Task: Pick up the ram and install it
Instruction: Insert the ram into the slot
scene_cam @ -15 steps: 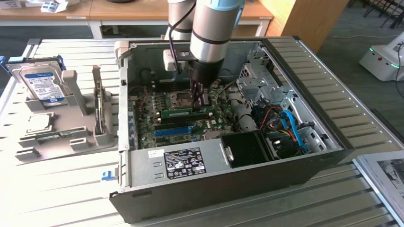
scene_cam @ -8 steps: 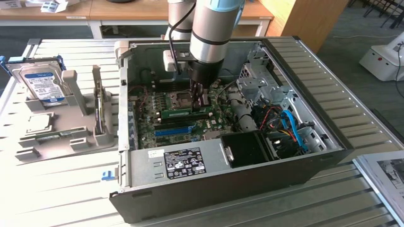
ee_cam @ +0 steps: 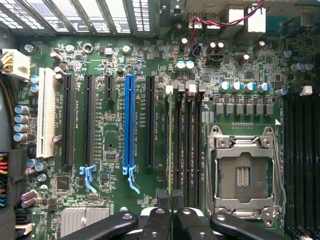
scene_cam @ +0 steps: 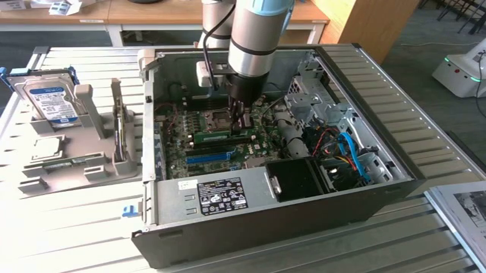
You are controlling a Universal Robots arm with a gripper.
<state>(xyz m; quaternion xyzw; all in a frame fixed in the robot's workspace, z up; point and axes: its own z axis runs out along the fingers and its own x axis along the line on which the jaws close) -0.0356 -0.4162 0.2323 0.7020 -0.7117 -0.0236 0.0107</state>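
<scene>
At the exterior view's left, a grey fixture (scene_cam: 83,165) stands on the worktop (scene_cam: 68,227) and carries a hard drive (scene_cam: 52,102) upright in a cradle, probably so that parts present an edge for gripping. It is close to the open case. The open case (scene_cam: 258,227) lies on its side just beside the fixture, with the side panel off, which gives access from above to the motherboard (scene_cam: 178,148). On the board, the blue slot (scene_cam: 209,157) lies toward the camera. The ram (scene_cam: 216,135) stands on edge just beyond it, lengthwise along a memory slot and parallel to the blue slot. The tool (scene_cam: 241,125) hangs vertically over the end of the ram toward the exterior view's right. In the wrist view the fingers (ee_cam: 161,200) are pressed together, and a thin edge runs out from between them, in line with the memory slot nearest the long black slots. The tool appears to pinch the ram by its upper edge, which keeps the contacts facing the slot. Whether the ram is seated cannot be told. The CPU socket (scene_cam: 215,118) lies just beside the memory slots, on their far side. Cables (scene_cam: 345,156) and a drive cage (scene_cam: 315,94) crowd the exterior view's right. Open room is chiefly upward, and the case walls bound all sideways travel.
</scene>
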